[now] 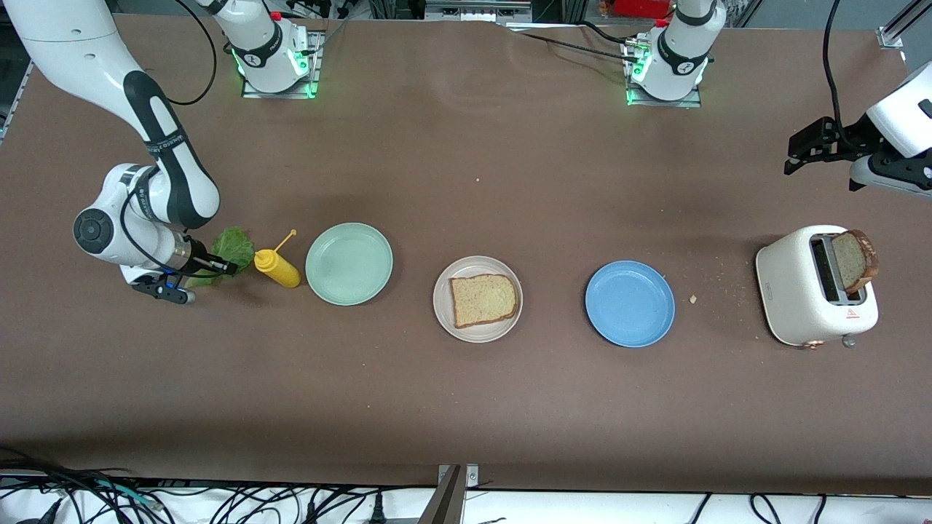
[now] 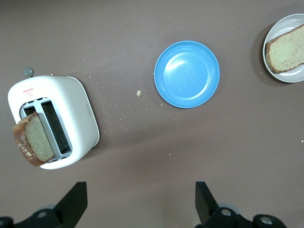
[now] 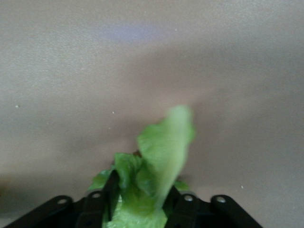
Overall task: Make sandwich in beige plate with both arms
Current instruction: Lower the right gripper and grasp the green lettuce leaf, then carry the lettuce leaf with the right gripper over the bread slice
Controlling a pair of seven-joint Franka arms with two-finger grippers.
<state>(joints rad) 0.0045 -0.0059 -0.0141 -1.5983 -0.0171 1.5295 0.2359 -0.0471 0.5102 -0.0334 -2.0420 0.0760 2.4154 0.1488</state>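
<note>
Right gripper closing on lettuce leaf near tabletop's right-arm edge, for layering onto bread slice in beige plate. Left gripper waits, fingers apart, over tabletop beside toaster.

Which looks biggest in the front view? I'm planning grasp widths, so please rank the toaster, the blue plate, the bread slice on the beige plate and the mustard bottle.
1. Toaster
2. Blue plate
3. Bread slice on the beige plate
4. Mustard bottle

No close calls here.

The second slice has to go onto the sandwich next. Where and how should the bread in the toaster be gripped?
Probably by the bread slice's upper half, the part standing clear of the toaster slot. Come from above, one finger on each flat face, since it leans but stays nearly upright. The open left gripper waits above.
</note>
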